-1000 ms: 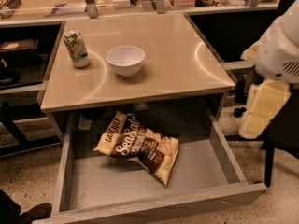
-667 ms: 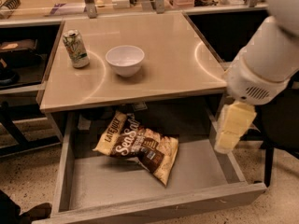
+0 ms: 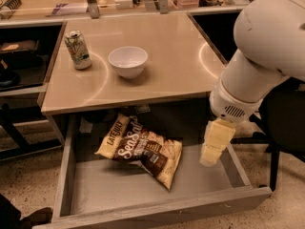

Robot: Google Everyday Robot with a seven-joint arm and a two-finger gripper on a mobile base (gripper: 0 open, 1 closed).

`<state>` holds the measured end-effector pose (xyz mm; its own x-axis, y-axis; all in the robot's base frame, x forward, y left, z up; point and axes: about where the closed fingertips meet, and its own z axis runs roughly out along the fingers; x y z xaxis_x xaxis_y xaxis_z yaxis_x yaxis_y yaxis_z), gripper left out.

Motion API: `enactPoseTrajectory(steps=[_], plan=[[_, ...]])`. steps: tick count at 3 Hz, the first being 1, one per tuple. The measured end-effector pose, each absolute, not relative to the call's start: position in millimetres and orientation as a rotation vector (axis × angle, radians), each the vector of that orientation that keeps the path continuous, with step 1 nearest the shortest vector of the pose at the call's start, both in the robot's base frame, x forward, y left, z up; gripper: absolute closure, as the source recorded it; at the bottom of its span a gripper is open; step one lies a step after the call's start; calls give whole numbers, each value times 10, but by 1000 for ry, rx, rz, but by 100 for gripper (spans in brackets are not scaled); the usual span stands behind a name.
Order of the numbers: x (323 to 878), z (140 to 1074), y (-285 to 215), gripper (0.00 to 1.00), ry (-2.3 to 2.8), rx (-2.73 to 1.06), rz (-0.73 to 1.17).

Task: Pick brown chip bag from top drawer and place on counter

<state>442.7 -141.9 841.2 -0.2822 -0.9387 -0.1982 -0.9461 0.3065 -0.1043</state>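
Seeing the cream gripper (image 3: pixel 209 155) hanging low over the right side of the open drawer (image 3: pixel 119 190), close to its right wall, pointing downward from the bulky white arm (image 3: pixel 267 51). Not managing to tell whether open or closed. Finding the brown chip bag (image 3: pixel 140 149) lying apart from the gripper, toward the left of the view, resting on the drawer's flat grey bottom. Noting the bag lying at a slant, its upper end reaching back under the counter's (image 3: pixel 167 56) front edge, its lower corner pointing toward the drawer's front wall, white "Sea Salt" lettering facing up. Moving up to the glossy beige counter: spotting a white bowl (image 3: pixel 127 61) sitting left of the middle and a drink can (image 3: pixel 77 49) standing upright near the bowl's left. Catching a pale wooden bench (image 3: pixel 33 6) running behind.
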Motion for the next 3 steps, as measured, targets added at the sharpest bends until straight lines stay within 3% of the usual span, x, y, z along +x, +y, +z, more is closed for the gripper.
enactPoseTrajectory(steps=[3], plan=[[4601,7362,-868,0,2406,-1584,214]])
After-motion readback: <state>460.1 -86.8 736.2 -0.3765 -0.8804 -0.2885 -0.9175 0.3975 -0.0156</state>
